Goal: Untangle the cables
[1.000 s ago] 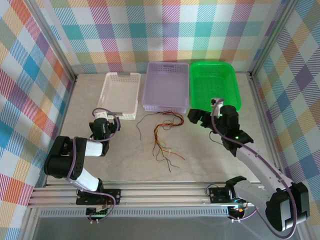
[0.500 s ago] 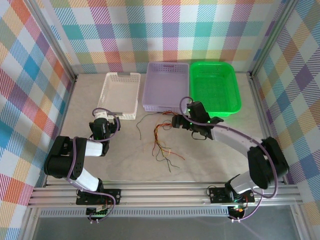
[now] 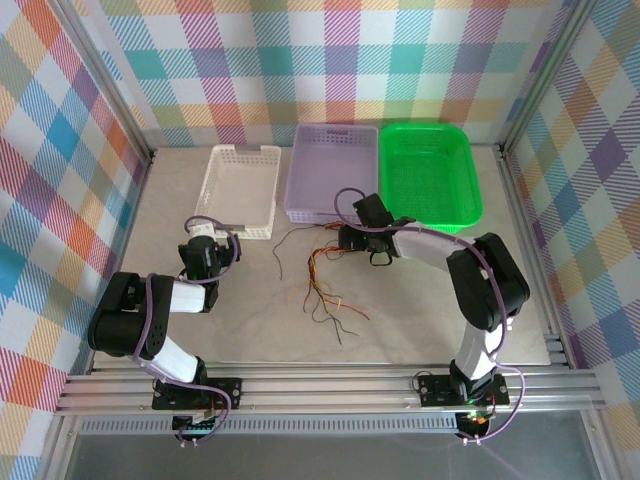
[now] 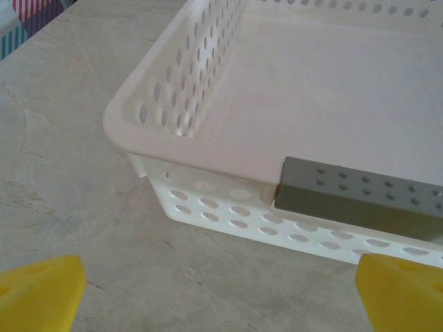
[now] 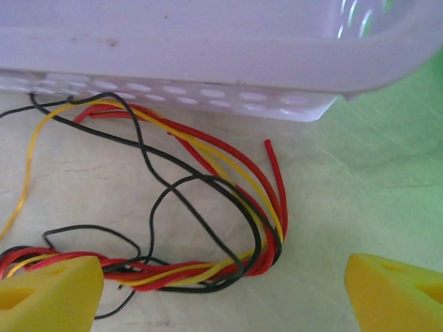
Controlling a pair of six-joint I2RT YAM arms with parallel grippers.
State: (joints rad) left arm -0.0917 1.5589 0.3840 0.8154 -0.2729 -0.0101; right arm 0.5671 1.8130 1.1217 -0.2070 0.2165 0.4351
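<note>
Starting from the left, my left tool [image 3: 203, 243] sits low over the counter [image 3: 170, 210], and its yellow fingers [image 4: 38, 290] are spread wide with nothing between them. At its 12 o'clock, very near, is a corner of the white basket [image 4: 208, 138]. A grey studded piece [image 4: 360, 197] rests on the near rim of this basket. At 3 o'clock from the white basket stands the purple basket [image 3: 333, 170], and just beside that one, again at 3 o'clock, the green basket [image 3: 430, 170].

The cables [image 3: 325, 275] are thin red, yellow and black wires. They lie tangled on the counter at 6 o'clock from the purple basket, and their far end comes close to its near wall. My right tool [image 3: 352, 240] is low at the 1 o'clock end of the bunch. Its fingers [image 5: 394, 294] are spread, with the twisted part of the wires lying between them. One finger overlaps the wires, but I cannot tell if it touches them.
</note>
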